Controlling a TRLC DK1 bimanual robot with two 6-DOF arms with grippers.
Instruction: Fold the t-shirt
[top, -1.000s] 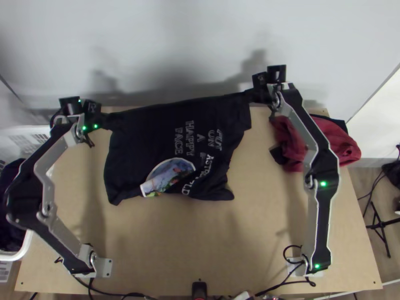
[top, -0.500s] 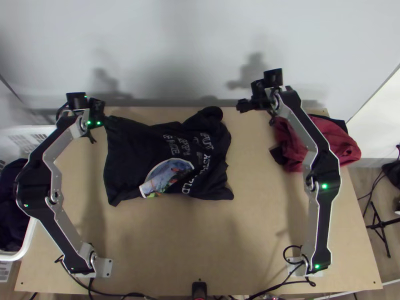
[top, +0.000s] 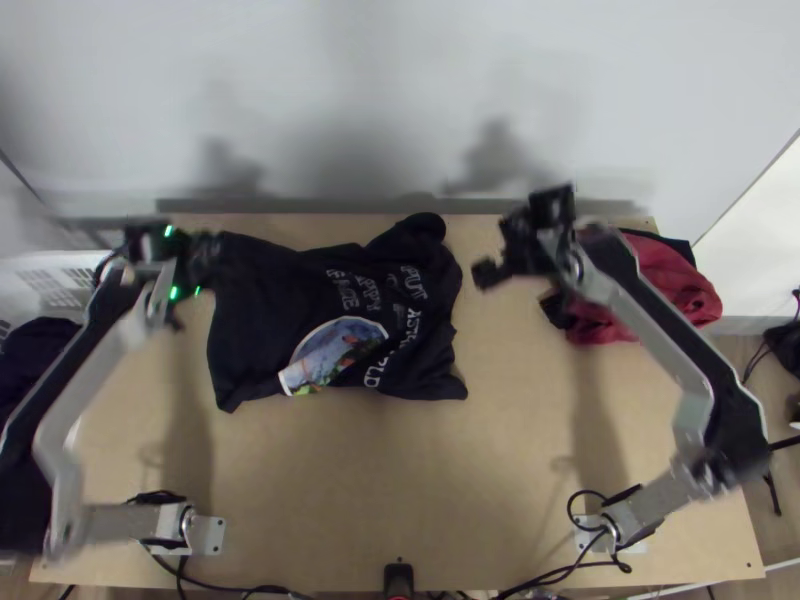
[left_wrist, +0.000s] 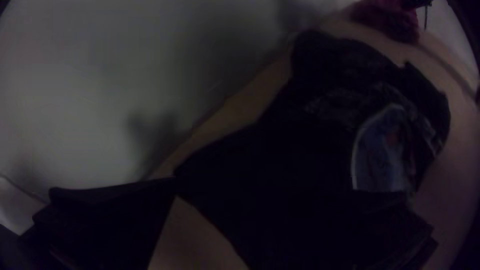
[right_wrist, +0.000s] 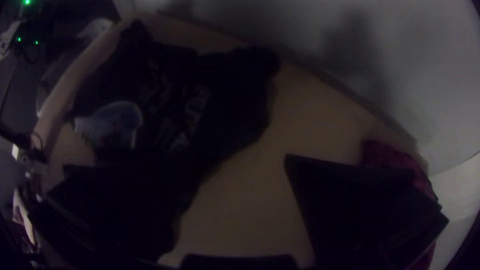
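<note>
One light wooden table (top: 400, 500), with one black device (top: 398, 578) at the middle of its near edge. Two arm bases stand just beyond, one left (top: 207, 535) and one right (top: 620, 535). One dark T-shirt (top: 270, 290) lies left of centre toward the far edge, printed side up: its left part roughly flat, its far right part bunched. The print comprises one colour picture (top: 340, 350) and several lines of pale lettering. Beyond the left edge, one white basket (top: 62, 275) contains dark cloth (top: 32, 350). Of two grippers, the right one (top: 490, 272), over the table right of the shirt, has two fingers spread, grasping nothing; the left one (top: 207, 258), at the shirt's far left corner, has two fingers parted. Far right: one red garment (top: 680, 290), with black cloth (top: 668, 241) along its far side.
</note>
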